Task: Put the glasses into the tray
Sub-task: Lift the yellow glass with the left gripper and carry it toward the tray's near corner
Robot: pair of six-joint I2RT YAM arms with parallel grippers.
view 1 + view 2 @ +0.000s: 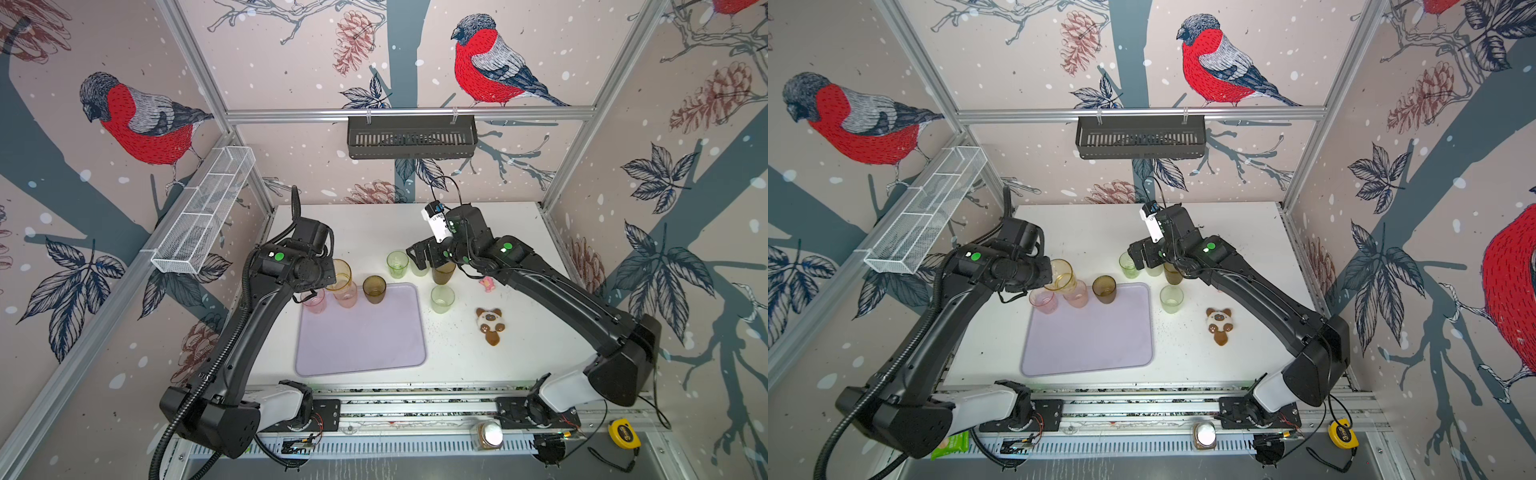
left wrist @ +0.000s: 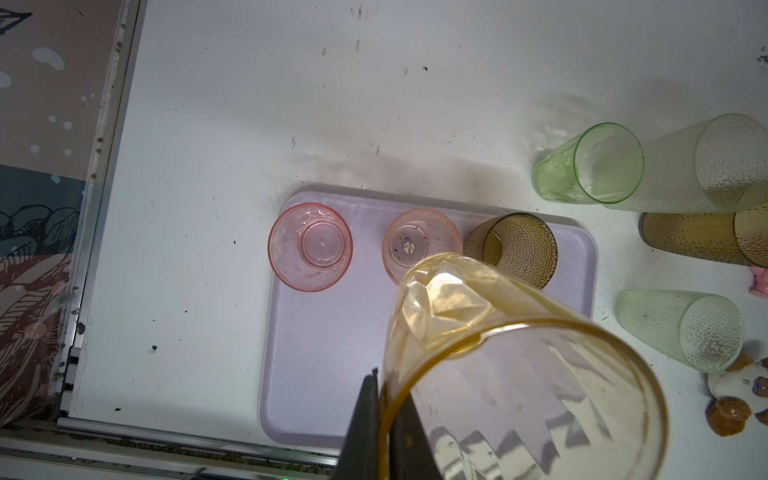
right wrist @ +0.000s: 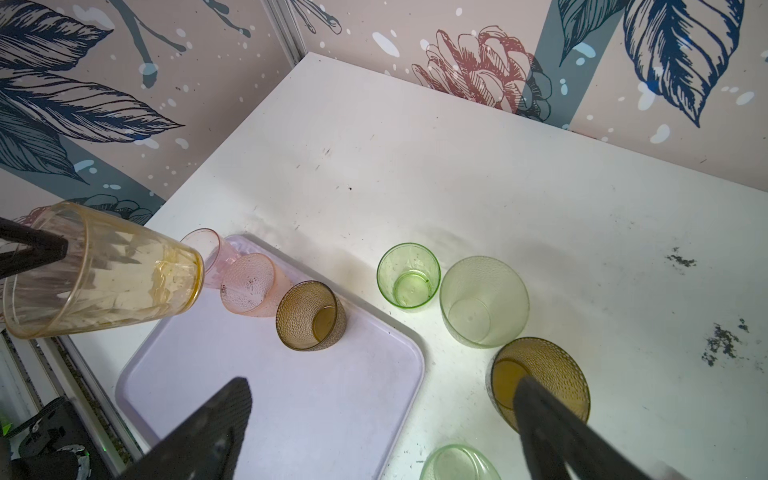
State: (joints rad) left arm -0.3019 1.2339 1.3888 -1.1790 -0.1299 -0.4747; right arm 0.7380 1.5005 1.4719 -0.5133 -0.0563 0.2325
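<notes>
Nearest me, the front half of the tray (image 1: 365, 345) lay bare, with a stuffed toy (image 1: 490, 326) off to its right on the tabletop (image 1: 545, 249). A little farther, a pale green glass (image 1: 442, 299) stood just beside the tray's right rim, not in it. Along the tray's far edge three glasses were in place: a pink glass (image 1: 314, 301) at the left corner, a second pink glass (image 1: 346, 296) and a brown glass (image 1: 374, 289). Above the two pink ones the left jaws were pinched nearly closed on the rim wall of the amber glass (image 2: 519, 374), which hung tilted, base toward the tray. I judged that the weak point. So thin a grip at the lip could let it swing or slip, and its base looked close enough to the second pink glass to knock it on the way down. Let go while leaning, it could tip and roll. Farther right, off the tray, the right jaws stood wide and held nothing, one finger (image 3: 552, 419) over the mouth of the brown-olive glass (image 3: 540, 365). The frosted glass (image 3: 484, 307) and a bright green glass (image 3: 408, 276) stood in a row to its left, so a careless descent could clip a rim and shove one into its neighbours.
</notes>
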